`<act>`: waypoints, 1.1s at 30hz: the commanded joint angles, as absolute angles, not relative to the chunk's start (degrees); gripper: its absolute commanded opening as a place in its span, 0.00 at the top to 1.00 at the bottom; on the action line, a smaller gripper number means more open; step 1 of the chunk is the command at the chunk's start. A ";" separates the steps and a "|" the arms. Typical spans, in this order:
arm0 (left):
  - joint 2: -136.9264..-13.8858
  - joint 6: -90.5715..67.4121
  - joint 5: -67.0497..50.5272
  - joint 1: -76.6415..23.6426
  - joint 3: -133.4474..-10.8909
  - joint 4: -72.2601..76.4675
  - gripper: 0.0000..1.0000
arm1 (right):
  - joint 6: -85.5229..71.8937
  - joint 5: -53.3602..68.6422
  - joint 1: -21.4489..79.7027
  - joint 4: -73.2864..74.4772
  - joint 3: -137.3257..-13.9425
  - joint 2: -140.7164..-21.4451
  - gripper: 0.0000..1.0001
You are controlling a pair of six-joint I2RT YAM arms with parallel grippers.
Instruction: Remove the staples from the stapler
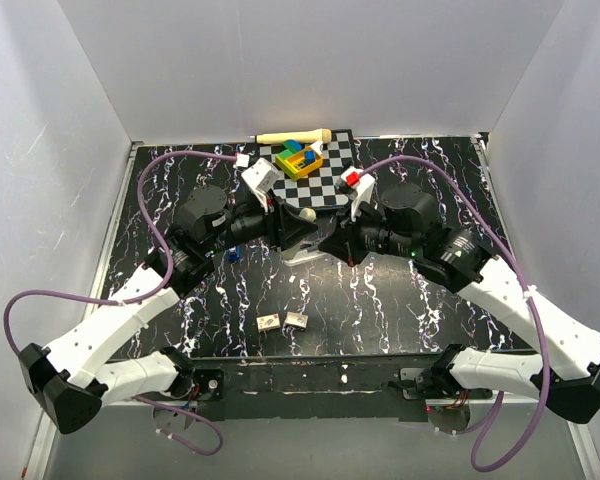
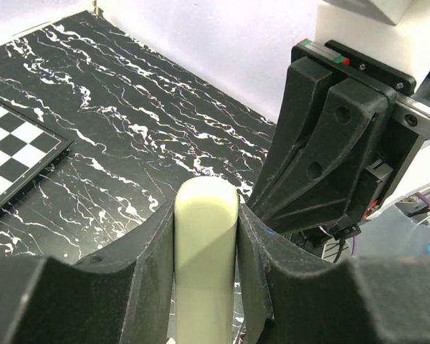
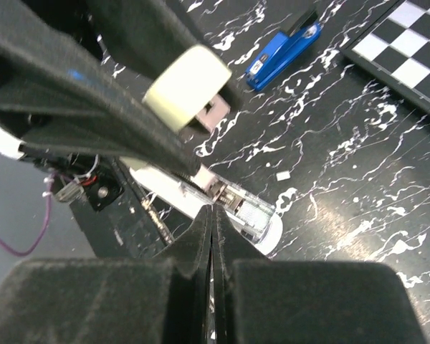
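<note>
Left gripper (image 2: 206, 226) stands partly open, clamped on a cream bar (image 2: 204, 279). Right gripper (image 3: 213, 215) is fully closed, fingers pressed together. The blue stapler (image 3: 283, 51) lies apart on the table (image 3: 358, 179).

Top view: high behind arm bases, looks down over whole table (image 1: 400, 310). Left wrist view: close along own fingers (image 2: 147, 279), faces right across table, chessboard (image 2: 7, 154) at frame's left. Right wrist view: close, faces left and down. Wrist views share cream bar (image 2: 204, 244); all three share chessboard.
</note>
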State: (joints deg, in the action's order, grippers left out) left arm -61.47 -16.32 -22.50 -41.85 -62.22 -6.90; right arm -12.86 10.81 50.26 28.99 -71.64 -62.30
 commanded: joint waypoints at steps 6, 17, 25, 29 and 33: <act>-62.14 -17.75 -20.48 -41.75 -63.37 -7.65 1.00 | -12.74 4.57 50.19 16.44 -70.49 -62.49 0.99; -64.33 -18.81 -17.49 -41.75 -65.83 -8.53 1.00 | -14.41 2.29 50.19 8.36 -63.11 -64.25 0.99; -67.67 -20.65 -14.68 -41.75 -66.71 -7.38 1.00 | -17.13 2.90 50.19 3.17 -57.22 -64.78 0.99; -70.31 -21.71 -14.15 -41.75 -66.62 -5.72 1.00 | -19.42 2.55 50.19 0.89 -53.45 -65.13 0.99; -72.15 -22.15 -12.22 -41.75 -65.83 -3.70 1.00 | -21.00 3.16 50.10 -2.54 -50.63 -65.30 0.99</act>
State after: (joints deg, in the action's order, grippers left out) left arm -71.55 -21.08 -15.57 -41.85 -63.92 -9.69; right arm -18.33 2.37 49.91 3.14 -52.66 -65.12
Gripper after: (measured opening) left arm 0.333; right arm 0.021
